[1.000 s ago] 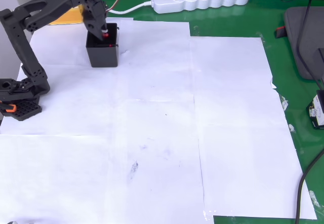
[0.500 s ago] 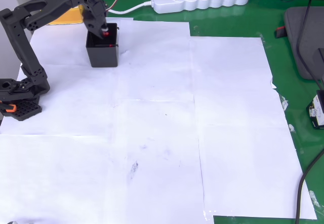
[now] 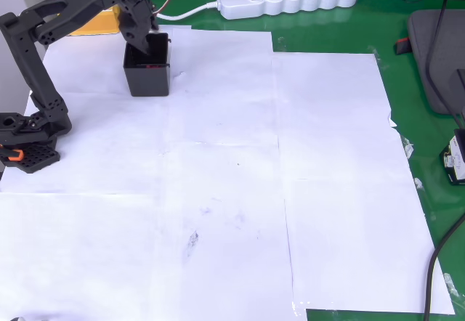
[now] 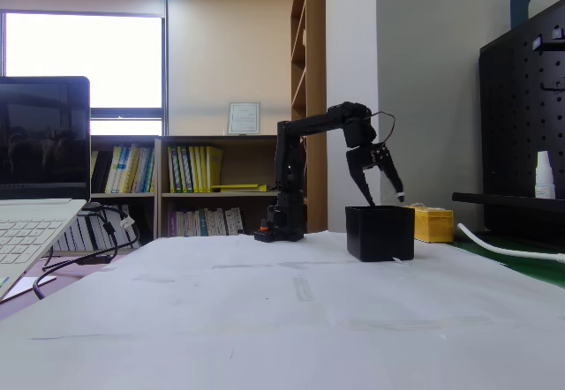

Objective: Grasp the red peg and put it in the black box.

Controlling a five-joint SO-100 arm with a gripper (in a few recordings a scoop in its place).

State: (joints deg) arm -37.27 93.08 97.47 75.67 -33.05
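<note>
We see the black gripper (image 4: 383, 198) poised just above the black box (image 4: 380, 233) on white paper (image 3: 218, 176), its fingers spread apart and empty. A speck of the red peg (image 3: 150, 66) shows inside the box.

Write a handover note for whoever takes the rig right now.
Gripper: jaws open, holding nothing, poised just above the black box.
Red peg: a small red spot shows inside the box in the overhead view, most likely the peg; too small to be sure.
Done: the peg appears to be dropped in the box.
Left: confirm the peg is in, then lift the arm clear.
</note>
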